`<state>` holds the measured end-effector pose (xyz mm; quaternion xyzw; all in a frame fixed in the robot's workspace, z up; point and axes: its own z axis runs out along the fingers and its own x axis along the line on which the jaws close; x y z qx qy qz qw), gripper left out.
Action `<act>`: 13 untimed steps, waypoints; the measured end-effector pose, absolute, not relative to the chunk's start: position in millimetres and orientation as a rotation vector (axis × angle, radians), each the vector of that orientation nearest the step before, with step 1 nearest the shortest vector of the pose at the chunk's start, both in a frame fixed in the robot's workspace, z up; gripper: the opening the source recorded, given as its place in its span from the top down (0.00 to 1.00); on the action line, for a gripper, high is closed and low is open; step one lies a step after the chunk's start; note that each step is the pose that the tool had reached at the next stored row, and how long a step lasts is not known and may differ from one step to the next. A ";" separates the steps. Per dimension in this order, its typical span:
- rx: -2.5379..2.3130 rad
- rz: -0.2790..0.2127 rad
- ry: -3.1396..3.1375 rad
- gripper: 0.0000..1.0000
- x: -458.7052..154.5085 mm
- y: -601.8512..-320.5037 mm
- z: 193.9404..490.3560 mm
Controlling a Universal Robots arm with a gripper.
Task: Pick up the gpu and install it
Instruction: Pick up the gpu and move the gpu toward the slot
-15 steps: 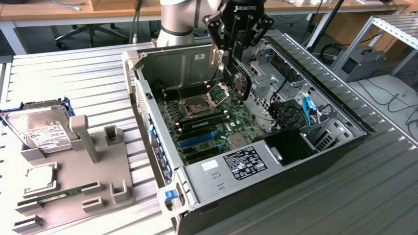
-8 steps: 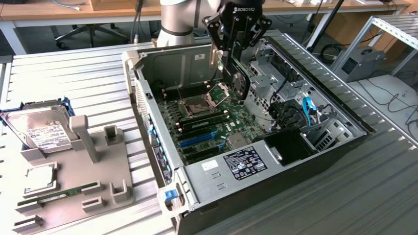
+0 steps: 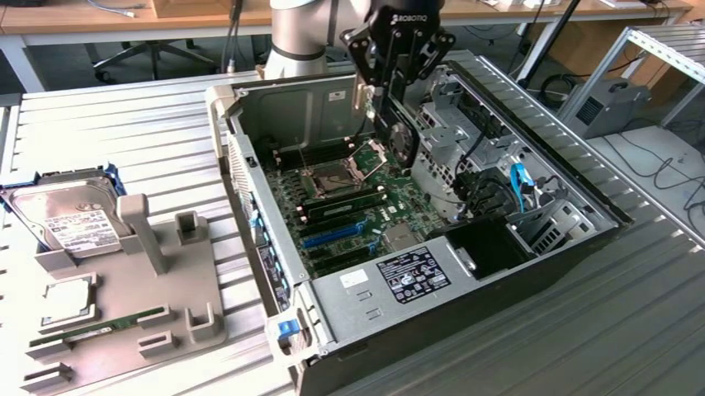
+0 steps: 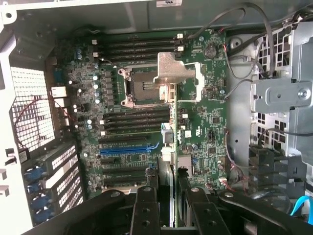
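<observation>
The gripper hangs over the open computer case, its fingers clamped on the gpu. The card stands on edge above the far part of the motherboard.

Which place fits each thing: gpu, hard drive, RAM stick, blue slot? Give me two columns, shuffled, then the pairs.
1 gpu
2 hard drive
3 RAM stick
4 blue slot

A on the motherboard inside the case
B held on edge in the gripper above the case
C white label up, in a blue frame
D flat on the grey tray

Pairs: 1-B, 2-C, 3-D, 4-A
</observation>
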<state>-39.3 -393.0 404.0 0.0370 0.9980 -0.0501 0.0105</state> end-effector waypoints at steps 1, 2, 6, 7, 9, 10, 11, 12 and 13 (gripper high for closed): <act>0.115 -0.156 3.115 0.74 -38.9 -392.2 403.2; 0.115 -0.156 3.115 0.74 -38.7 -391.6 402.6; 0.115 -0.156 3.115 0.74 -36.7 -389.0 399.9; 0.115 -0.156 3.115 0.74 -35.5 -388.3 399.3; 0.114 -0.156 3.115 0.74 -33.1 -386.9 398.2; 0.114 -0.156 3.115 0.74 -32.1 -386.3 397.6; 0.114 -0.156 3.115 0.74 -31.0 -385.5 396.9; 0.114 -0.156 3.115 0.74 -30.2 -384.9 396.4; 0.114 -0.156 3.115 0.74 -29.2 -383.9 395.1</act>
